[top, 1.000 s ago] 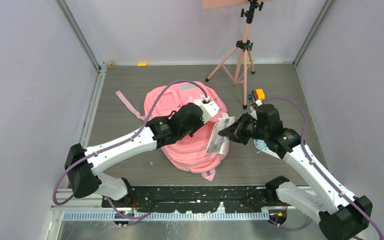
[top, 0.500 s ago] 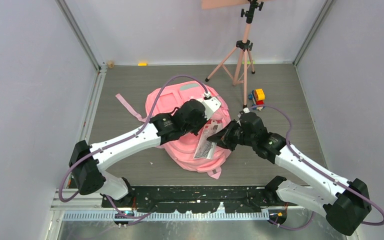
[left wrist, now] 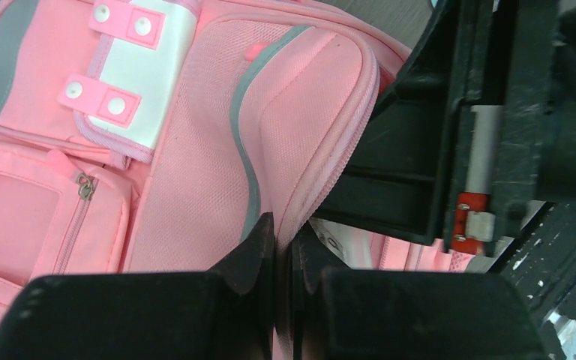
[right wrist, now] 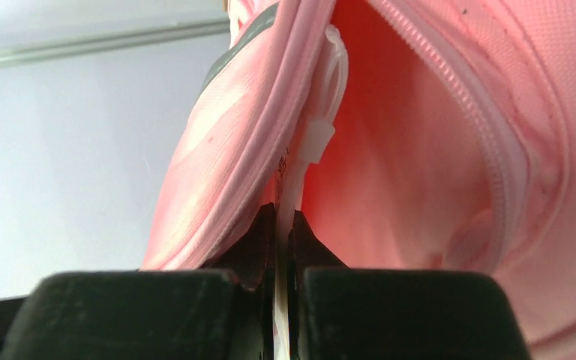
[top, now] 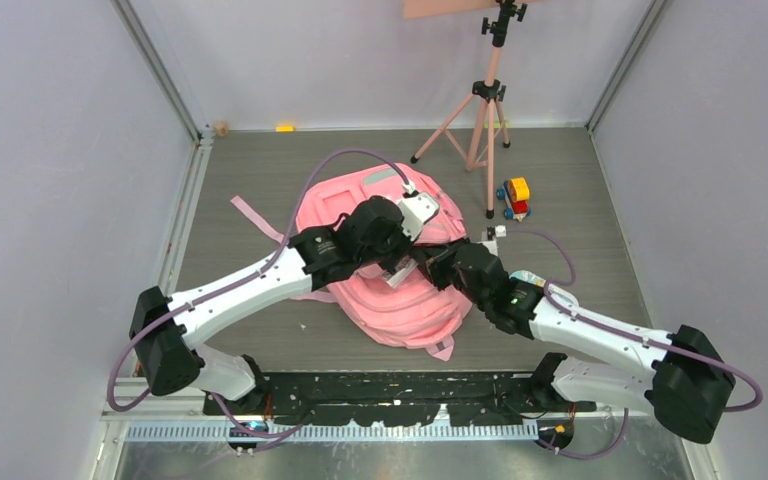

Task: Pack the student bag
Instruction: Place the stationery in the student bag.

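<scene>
Packet [right wrist: 286, 191] at the mouth of the student bag [top: 390, 305]
Bag lies mid-bench [top: 260, 160]; left tool [left wrist: 283, 251] pinches its zip edge, likely holding the opening apart, while right tool [right wrist: 285, 225] clamps the thin white packet to slide in.

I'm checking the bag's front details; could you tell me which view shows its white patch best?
The left wrist view: the white patch with two pink snap tabs shows sharp on the student bag. In the top external view I cannot find it; the right wrist view shows only the bag's zip opening.
</scene>
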### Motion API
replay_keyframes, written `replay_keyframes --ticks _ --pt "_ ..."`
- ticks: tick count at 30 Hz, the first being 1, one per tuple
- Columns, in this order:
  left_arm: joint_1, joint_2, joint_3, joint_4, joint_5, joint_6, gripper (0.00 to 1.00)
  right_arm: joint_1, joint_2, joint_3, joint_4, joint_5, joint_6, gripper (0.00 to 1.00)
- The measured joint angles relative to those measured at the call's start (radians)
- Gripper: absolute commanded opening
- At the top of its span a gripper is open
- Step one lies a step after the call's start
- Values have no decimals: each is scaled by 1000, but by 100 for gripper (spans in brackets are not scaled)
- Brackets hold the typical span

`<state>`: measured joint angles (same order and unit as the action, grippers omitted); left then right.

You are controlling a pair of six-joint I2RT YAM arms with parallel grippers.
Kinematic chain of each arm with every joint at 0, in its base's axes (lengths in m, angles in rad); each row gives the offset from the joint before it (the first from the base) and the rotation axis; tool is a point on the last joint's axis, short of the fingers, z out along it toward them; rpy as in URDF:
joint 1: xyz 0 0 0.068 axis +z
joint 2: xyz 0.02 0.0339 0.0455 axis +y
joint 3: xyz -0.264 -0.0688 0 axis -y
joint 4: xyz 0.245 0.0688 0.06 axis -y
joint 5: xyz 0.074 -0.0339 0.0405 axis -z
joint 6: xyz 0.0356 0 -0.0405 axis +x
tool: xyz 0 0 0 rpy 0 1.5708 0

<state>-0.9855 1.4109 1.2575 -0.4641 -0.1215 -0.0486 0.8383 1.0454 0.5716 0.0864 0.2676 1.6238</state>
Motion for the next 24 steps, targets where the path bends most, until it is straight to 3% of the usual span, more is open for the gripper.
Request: replay_keyframes --ticks 10,17,24 --pt "3 -24 -18 0 55 -31 0 137 209 -2 105 341 77 4" --pt "7 -32 -31 3 54 -31 0 178 337 51 133 467 106 44" --pt "11 -49 -36 17 34 -29 0 182 357 91 83 499 100 69"
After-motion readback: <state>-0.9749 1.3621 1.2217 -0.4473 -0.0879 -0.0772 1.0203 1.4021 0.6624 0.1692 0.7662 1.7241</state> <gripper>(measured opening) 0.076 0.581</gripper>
